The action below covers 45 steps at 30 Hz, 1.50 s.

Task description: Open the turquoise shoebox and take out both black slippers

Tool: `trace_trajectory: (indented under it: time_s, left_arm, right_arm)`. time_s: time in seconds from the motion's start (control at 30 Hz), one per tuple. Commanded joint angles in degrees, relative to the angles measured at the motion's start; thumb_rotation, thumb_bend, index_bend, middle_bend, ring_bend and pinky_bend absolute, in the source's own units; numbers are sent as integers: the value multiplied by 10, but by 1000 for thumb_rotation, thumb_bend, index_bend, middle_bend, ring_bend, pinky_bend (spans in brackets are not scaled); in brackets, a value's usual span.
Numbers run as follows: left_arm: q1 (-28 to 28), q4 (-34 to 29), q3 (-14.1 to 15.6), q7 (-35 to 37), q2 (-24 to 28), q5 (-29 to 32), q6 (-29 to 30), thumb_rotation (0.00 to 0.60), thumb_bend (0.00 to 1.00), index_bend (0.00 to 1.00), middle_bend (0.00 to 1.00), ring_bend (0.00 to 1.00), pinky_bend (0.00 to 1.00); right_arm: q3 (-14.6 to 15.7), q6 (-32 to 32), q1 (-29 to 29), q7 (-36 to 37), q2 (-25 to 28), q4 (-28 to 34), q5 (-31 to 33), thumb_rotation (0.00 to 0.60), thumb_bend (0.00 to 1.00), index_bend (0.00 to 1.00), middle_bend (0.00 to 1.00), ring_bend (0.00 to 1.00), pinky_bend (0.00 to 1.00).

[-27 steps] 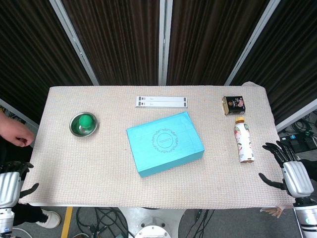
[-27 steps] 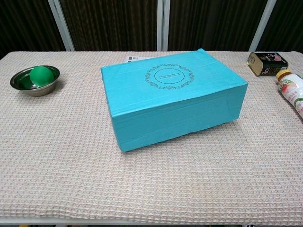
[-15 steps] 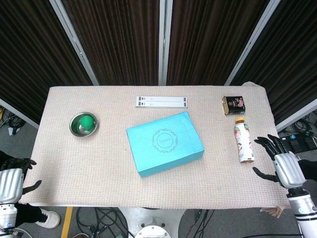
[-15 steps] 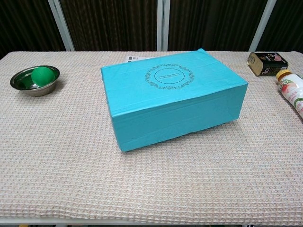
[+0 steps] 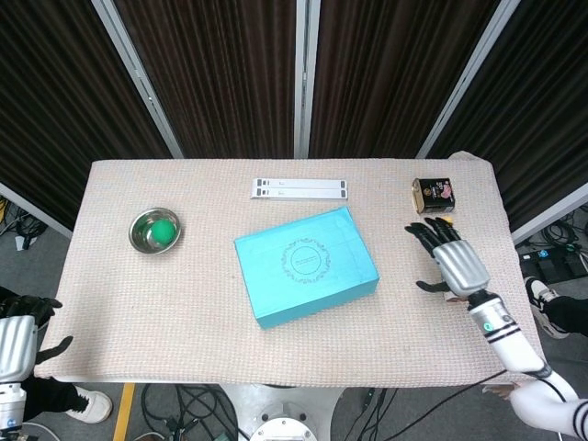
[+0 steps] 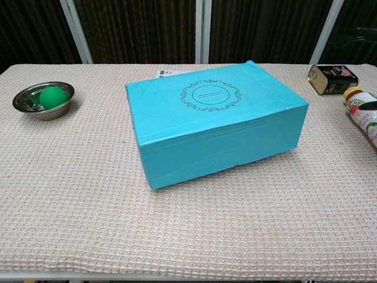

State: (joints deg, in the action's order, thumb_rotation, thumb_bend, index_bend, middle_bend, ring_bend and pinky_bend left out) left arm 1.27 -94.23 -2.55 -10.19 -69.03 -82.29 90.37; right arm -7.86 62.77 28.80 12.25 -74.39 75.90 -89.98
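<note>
So, in under a second I have swung my right hand [image 5: 457,265] in from the table's right edge, and it now hangs over the bottle [image 6: 364,113] to the right of the turquoise shoebox [image 5: 306,265], fingers spread and holding nothing. The bottle is mostly hidden under that hand in the head view, and the chest view shows only its cap end with a dark fingertip crossing it. My left hand [image 5: 16,342] has hardly moved; it sits well to the left of the shoebox, off the table's near corner, empty with fingers apart as far as I can tell (only part of it shows). The shoebox has not shifted and its lid is closed, lying skewed in the middle of the table, so both black slippers are presumably inside, unseen. I judge this the opening reach: the right hand is about halfway to the box's right side, and the lid is untouched.
</note>
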Motion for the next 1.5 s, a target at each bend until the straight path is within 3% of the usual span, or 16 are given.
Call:
trace_trajectory:
  time_s: [0.03, 0.2, 0.37, 0.7, 0.93, 1.03, 1.33, 1.5]
  left_arm:
    - [5, 0, 1, 3, 3, 3, 5, 600, 0, 409, 452, 275, 219]
    - [9, 2, 0, 4, 6, 3, 10, 600, 0, 408, 452, 275, 218]
    - [13, 5, 2, 8, 6, 5, 12, 600, 0, 409, 452, 275, 218]
    - [14, 21, 2, 26, -1, 1, 11, 600, 0, 409, 452, 275, 219]
    - [14, 25, 3, 34, -4, -4, 9, 600, 0, 409, 453, 275, 219]
    - [14, 25, 2, 35, -5, -5, 9, 600, 0, 409, 454, 275, 219]
    - [23, 21, 5, 39, -1, -1, 16, 600, 0, 410, 455, 275, 219]
    - [25, 23, 5, 43, -1, -1, 17, 600, 0, 410, 455, 275, 219]
  right_arm:
    - [-11, -23, 37, -16, -55, -53, -3, 600, 0, 94, 92, 0, 0]
    - [-9, -26, 73, -14, -111, -106, -18, 600, 0, 83, 70, 0, 0]
    - [12, 12, 83, 6, -137, -97, -56, 600, 0, 83, 69, 0, 0]
    - [44, 7, 102, -29, -147, -12, -82, 600, 0, 83, 79, 0, 0]
    - [62, 23, 88, -70, -105, 10, -87, 600, 0, 82, 106, 0, 0]
    - [61, 10, 90, -88, -104, -11, -74, 600, 0, 82, 107, 0, 0]
    - [53, 36, 110, -88, -198, -140, -86, 600, 27, 85, 115, 0, 0]
    - [55, 100, 111, -62, -254, -227, -113, 600, 114, 204, 190, 0, 0]
